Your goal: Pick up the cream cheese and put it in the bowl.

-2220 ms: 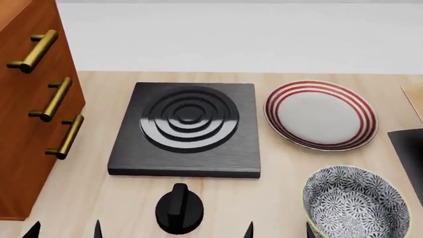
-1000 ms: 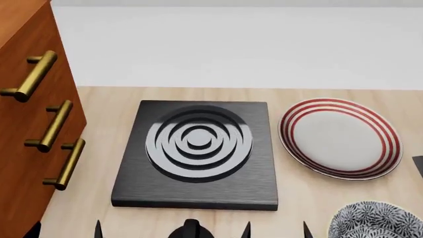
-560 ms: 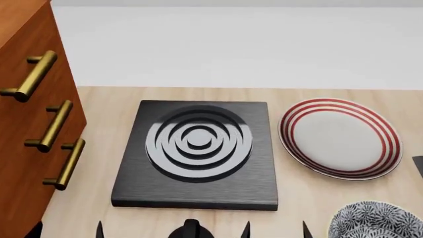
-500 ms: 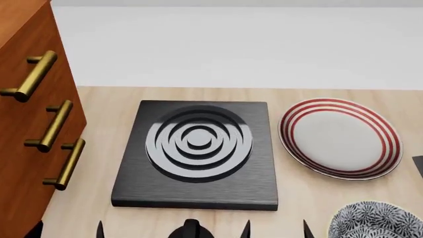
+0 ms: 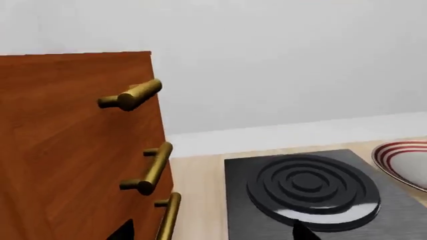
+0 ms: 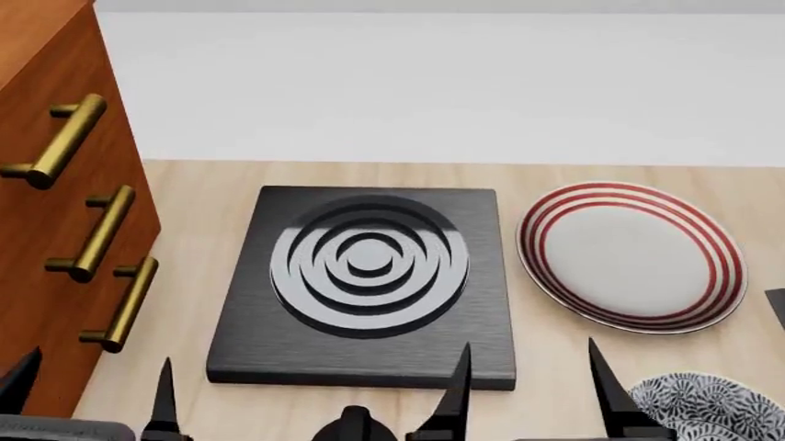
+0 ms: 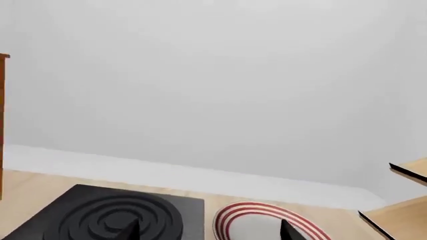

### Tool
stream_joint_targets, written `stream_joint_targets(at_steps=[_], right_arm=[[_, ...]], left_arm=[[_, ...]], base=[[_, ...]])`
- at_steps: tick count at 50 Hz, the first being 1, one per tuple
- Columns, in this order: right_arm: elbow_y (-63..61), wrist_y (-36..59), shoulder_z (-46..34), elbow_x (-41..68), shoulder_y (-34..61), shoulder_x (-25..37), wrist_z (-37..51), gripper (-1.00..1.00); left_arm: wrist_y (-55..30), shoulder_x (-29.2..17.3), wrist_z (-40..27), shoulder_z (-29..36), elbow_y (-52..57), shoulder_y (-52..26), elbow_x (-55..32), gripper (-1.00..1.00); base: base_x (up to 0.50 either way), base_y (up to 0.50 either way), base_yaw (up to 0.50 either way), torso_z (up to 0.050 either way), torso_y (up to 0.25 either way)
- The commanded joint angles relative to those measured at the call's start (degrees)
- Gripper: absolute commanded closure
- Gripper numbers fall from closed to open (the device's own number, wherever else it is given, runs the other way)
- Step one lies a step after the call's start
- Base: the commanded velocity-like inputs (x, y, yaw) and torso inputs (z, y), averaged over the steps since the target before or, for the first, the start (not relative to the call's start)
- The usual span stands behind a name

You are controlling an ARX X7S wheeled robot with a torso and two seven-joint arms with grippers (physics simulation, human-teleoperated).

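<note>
Both grippers, left point(image 6: 92, 395) and right point(image 6: 530, 390), hold their jaws wide, empty. The blue-and-white floral ceramic bowl point(image 6: 709, 404) sits just beside the right jaws; cream cheese unseen.

- We see a black stove plate point(image 6: 364, 285) with raised concentric rings lying flat on the pale wooden counter point(image 6: 197, 211).
- Just beside it, on the side away from the cabinet, sits a white plate with red rings point(image 6: 631, 255), apart from the stove plate.
- A brown wooden cabinet point(image 6: 43, 230) stands at the counter's other end, carrying three brass bar handles point(image 6: 88, 233).
- A black knob point(image 6: 353, 425) shows near the counter's front edge.
- A plain white wall point(image 7: 220, 90) rises behind.
</note>
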Motion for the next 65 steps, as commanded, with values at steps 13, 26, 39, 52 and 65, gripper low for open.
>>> stream_joint_targets(at_steps=[13,26,39,52,65], right_arm=[[-17.96,12.81,3.75,5.49,0.60,3.76,-0.13,-1.00],[-14.53,11.32,3.64,6.12,0.60,2.73,-0.05,-1.00],[-14.20,10.17,3.53,6.46,0.22,2.76,-0.19,-1.00],[-13.01,7.93,4.09,7.73,-0.37,2.73,-0.88,-1.00],[-12.55,7.43,3.83,7.70,-0.25,2.82,-0.83,-1.00]], left_arm=[[-23.45,-2.17,-5.09,-2.97,23.08,-6.12,-6.34,-1.00],[-19.82,-2.61,-4.55,-2.17,20.57,-4.79,-5.59,-1.00],[-18.16,-3.54,-5.12,-1.11,20.90,-3.69,-4.22,-1.00],[-17.00,-3.79,-5.72,-0.47,20.57,-3.26,-3.50,-1.00],[-16.29,-4.05,-5.84,0.02,20.06,-3.28,-3.27,-1.00]], base=[[0.00,0.00,0.00,0.000,0.000],[0.00,0.00,0.00,0.000,0.000],[0.00,0.00,0.00,0.000,0.000],[0.00,0.00,0.00,0.003,-0.153],[0.00,0.00,0.00,0.004,-0.191]])
